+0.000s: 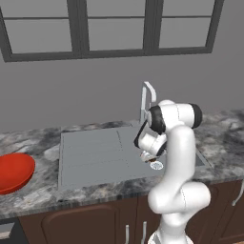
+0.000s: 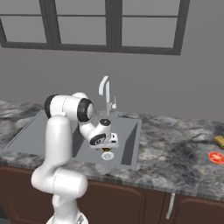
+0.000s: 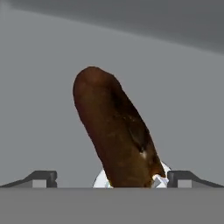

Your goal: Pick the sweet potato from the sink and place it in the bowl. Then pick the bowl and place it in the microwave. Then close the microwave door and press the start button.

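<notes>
I have the gripper [image 3: 112, 177] spread wide, straddling the sweet potato [image 3: 116, 131], which lies on the sink [image 1: 95, 157] floor partly over the drain [image 3: 101, 180]. Risk: the tuber rolls aside if one fingertip [image 3: 41, 177] contacts first.

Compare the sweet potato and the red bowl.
The sweet potato is dark reddish-brown and long; the bowl is glossy red and round. The sweet potato lies in the sink over the drain; the bowl sits on the counter, left of the sink. The bowl looks far wider.
</notes>
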Tool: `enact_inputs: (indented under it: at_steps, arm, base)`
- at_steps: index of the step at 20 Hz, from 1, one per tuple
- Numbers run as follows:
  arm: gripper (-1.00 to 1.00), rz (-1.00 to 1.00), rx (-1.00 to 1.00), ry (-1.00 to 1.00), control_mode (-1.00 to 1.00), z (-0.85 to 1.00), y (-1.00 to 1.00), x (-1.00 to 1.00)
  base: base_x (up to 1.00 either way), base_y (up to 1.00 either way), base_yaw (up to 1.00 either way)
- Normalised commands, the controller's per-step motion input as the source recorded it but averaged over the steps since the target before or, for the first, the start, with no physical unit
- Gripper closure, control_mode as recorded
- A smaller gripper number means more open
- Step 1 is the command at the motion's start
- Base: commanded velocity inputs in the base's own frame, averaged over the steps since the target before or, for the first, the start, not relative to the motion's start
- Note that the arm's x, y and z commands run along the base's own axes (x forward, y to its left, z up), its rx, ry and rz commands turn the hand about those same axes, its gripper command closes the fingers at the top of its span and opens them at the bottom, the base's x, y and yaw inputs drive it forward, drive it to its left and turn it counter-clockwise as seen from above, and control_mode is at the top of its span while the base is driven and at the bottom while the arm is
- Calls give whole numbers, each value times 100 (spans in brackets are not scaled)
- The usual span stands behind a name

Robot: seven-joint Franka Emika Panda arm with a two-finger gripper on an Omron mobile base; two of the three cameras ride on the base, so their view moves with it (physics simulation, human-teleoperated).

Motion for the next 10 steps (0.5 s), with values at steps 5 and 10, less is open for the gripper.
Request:
enact_inputs:
  at_steps: [5, 10]
  arm:
    - [-100, 2, 1, 0, -100, -29, -20, 49]
    - [100, 0, 0, 2, -100, -26, -5, 35]
  base:
    - [0, 0, 0]
    - [0, 0, 0]
